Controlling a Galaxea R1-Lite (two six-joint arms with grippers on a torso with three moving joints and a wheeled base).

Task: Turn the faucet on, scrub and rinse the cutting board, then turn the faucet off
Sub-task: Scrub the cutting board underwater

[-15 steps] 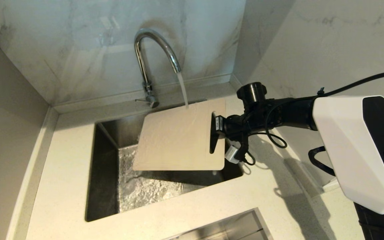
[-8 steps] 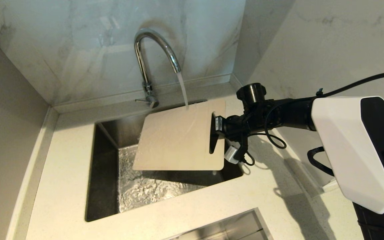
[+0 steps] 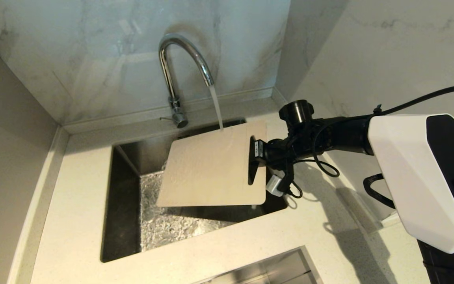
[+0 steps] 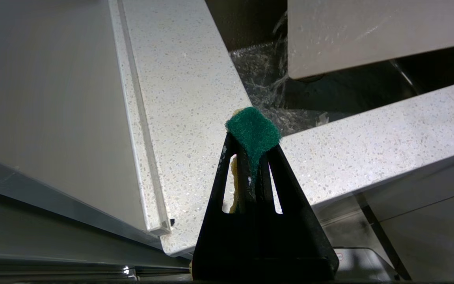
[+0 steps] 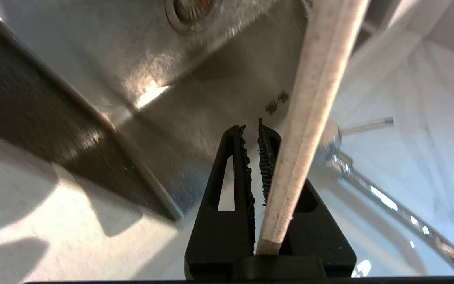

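- A pale speckled stone counter (image 3: 73, 205) fits into a corner of grey-veined marble walls (image 3: 93, 59), with a rectangular steel sink (image 3: 122, 205) let into it.
- The faucet (image 3: 179, 51), a glossy chrome gooseneck with a small side lever at its base, stands behind the sink; a thin stream of water (image 3: 216, 106) falls from its spout.
- The board (image 3: 211, 169), thin, matte beige and round-cornered, hangs tilted over the sink; the stream strikes its far edge.
- The right gripper (image 3: 255, 159) reaches in from the right and is clamped on the board at the handle slot by its short edge.
- The sink floor under the board glitters with rippling water.
- The right wrist view shows the board edge-on, a pale grainy strip, pinched between the ribbed black fingers (image 5: 246, 165); it also shows the round drain (image 5: 189, 10) in the brushed steel.
- Only the left wrist view shows the left gripper (image 4: 253, 134), out of the head view, back from the sink over the counter's near edge.
- Its black fingers are closed on a sponge (image 4: 253, 132), fuzzy green scouring face outward, a yellow layer showing behind.
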